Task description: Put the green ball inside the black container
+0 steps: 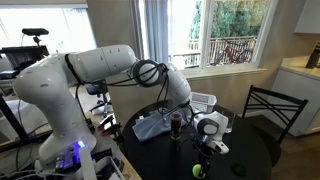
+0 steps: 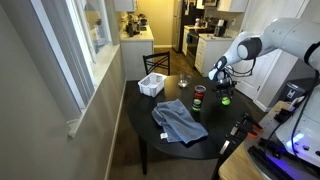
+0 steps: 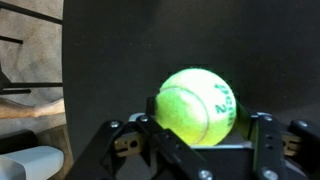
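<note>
The green ball [image 3: 193, 104], a yellow-green tennis ball, lies on the round black table [image 1: 165, 158]. It shows in both exterior views [image 1: 198, 170] [image 2: 225, 100]. My gripper [image 3: 201, 118] is open, pointing down over the ball with one finger on each side of it. It also shows in both exterior views [image 1: 206, 147] [image 2: 222, 86]. The black container [image 1: 176, 123] [image 2: 199, 97], a dark reddish tennis-ball can, stands upright on the table a short way from the ball.
A blue-grey cloth [image 2: 178, 121] lies crumpled on the table beside the can. A white slatted basket [image 2: 152, 85] and a clear glass [image 2: 183, 80] stand further back. A black chair [image 1: 270, 108] stands at the table's edge. Windows line one side.
</note>
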Robot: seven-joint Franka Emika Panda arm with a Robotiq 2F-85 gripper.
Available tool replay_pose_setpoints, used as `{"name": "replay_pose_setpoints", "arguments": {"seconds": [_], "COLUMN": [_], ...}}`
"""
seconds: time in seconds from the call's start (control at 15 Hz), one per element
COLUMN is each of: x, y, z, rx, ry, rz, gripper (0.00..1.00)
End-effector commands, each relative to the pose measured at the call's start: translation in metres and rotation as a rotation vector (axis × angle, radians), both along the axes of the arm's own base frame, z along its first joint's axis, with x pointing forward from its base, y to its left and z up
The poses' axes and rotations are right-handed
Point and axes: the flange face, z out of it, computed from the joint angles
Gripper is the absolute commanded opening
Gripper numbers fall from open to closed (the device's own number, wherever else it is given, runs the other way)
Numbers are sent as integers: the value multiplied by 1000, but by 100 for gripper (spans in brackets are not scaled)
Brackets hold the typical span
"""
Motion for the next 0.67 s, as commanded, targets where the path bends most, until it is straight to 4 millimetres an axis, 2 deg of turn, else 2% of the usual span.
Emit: {"name": "replay_pose_setpoints", "arguments": {"seconds": [0.0,0.07,0.33,0.6], "x": [2,3,16,41], "y": [-3,-3,8,32], "z": [1,3,25,47], "rx": [11,14,78,152], "ry": [15,13,-19,-108], "rz": [-21,-20,-13,2], "gripper": [47,44,43,43]}}
